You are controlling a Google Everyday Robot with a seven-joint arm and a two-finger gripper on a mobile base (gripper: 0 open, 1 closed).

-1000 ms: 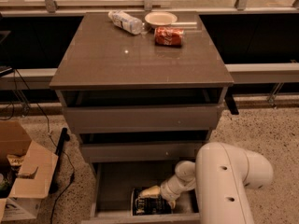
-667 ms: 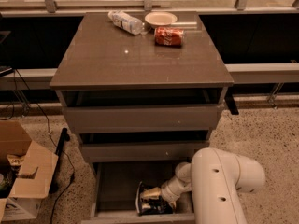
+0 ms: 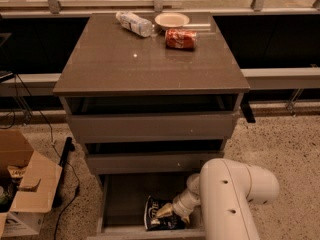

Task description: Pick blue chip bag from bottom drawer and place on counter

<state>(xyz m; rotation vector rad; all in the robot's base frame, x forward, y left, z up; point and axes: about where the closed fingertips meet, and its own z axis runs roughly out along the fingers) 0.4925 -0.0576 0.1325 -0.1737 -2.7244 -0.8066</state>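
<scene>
The blue chip bag [image 3: 156, 215] lies in the open bottom drawer [image 3: 125, 196], near its front right. My gripper [image 3: 169, 211] reaches down into the drawer from the right and is against the bag's right side. My white arm [image 3: 227, 199] covers the drawer's right part. The counter [image 3: 145, 64] is the glossy grey-brown cabinet top above.
A red soda can [image 3: 181, 39], a clear plastic bottle [image 3: 134, 23] and a white bowl [image 3: 172, 20] sit at the counter's far edge. The two upper drawers [image 3: 150, 126] are slightly open. A cardboard box [image 3: 25, 184] and a black cable [image 3: 65, 154] lie on the floor at left.
My arm has shifted a little further into the drawer. The gripper stays at the bag, and the bag has tilted up slightly.
</scene>
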